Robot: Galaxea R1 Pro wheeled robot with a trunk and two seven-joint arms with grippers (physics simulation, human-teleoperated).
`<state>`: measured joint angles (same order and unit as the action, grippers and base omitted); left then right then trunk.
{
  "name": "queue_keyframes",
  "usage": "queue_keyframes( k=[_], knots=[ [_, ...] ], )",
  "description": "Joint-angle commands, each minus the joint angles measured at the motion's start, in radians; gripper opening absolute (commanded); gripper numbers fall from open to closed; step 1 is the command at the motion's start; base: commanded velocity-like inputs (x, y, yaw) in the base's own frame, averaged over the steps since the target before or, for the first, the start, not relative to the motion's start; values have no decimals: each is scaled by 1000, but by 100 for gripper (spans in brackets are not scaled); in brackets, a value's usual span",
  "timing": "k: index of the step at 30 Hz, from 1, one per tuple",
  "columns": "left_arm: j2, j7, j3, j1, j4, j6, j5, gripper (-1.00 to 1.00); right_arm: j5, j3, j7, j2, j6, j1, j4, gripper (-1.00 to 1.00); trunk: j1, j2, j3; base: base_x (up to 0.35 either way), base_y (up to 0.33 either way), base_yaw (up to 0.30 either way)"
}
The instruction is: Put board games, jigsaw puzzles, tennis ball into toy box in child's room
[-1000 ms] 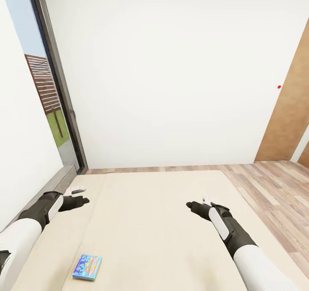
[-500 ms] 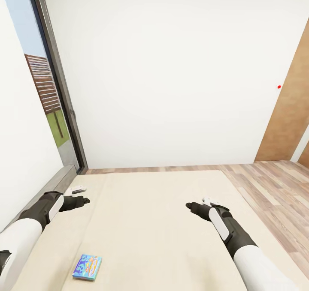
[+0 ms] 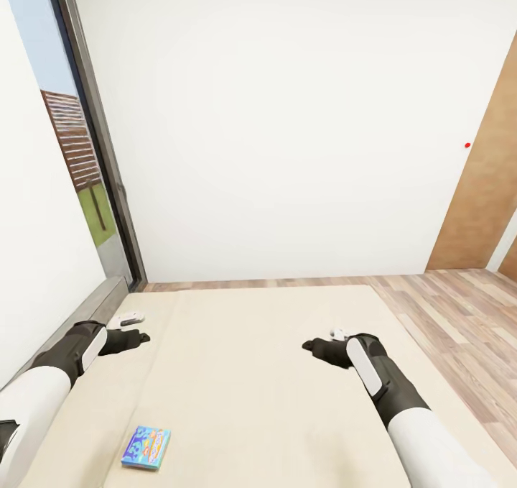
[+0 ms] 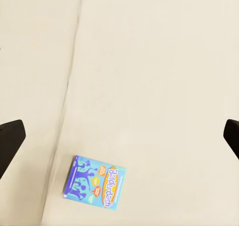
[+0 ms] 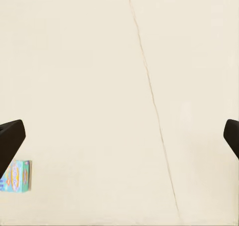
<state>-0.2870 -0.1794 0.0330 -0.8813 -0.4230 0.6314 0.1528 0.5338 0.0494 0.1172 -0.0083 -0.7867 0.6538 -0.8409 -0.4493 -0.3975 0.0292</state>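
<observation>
White walls (image 3: pixel 287 114) rise behind a beige bed (image 3: pixel 258 373) in the head view, with a grey-framed window (image 3: pixel 86 150) at the left, wood-plank floor (image 3: pixel 459 308) at the right and a brown door (image 3: pixel 481 200) in the far right corner. 1 blue board game (image 3: pixel 146 448) lies flat on the mattress near the front left, well apart from both arms. Above the bed's left edge the left gripper (image 3: pixel 136 328) hovers, and the right gripper (image 3: pixel 316 346) hovers over the middle of the mattress; from this view I cannot tell how their jaws stand. From the left wrist view, 2 dark fingertips (image 4: pixel 11 138) sit at opposite edges, spread wide and holding nothing, above bare mattress with a seam, and the blue board game (image 4: pixel 95 181) lies flat just beside that seam. From the right wrist view, the fingertips (image 5: pixel 11 136) are likewise spread wide and empty over the mattress, with the board game (image 5: pixel 16 176) partly hidden behind 1 fingertip
</observation>
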Motion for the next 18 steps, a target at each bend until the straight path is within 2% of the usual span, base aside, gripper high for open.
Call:
queue_keyframes(
  k=[1, 7, 11, 18],
  knots=[
    [0, 0, 3, -1, -1, 7, 5, 100, 11, 3, 10, -1, -7, 1, -2, 100, -1, -2, 4, 0, 0, -7],
    [1, -2, 0, -1, -2, 9, 3, 100, 10, 7, 10, 2, -32, 1, -7, 100, -1, -2, 13, 0, 0, -2],
    [0, -3, -1, -1, -2, 8, 2, 100, 9, 37, 10, 4, -62, 1, -10, 100, -1, -2, 19, 0, 12, 0],
    [0, -3, -1, -1, -1, 8, 2, 100, 9, 57, 8, 4, -71, 0, -17, 100, -1, -2, 30, 0, 121, 0]
  ],
)
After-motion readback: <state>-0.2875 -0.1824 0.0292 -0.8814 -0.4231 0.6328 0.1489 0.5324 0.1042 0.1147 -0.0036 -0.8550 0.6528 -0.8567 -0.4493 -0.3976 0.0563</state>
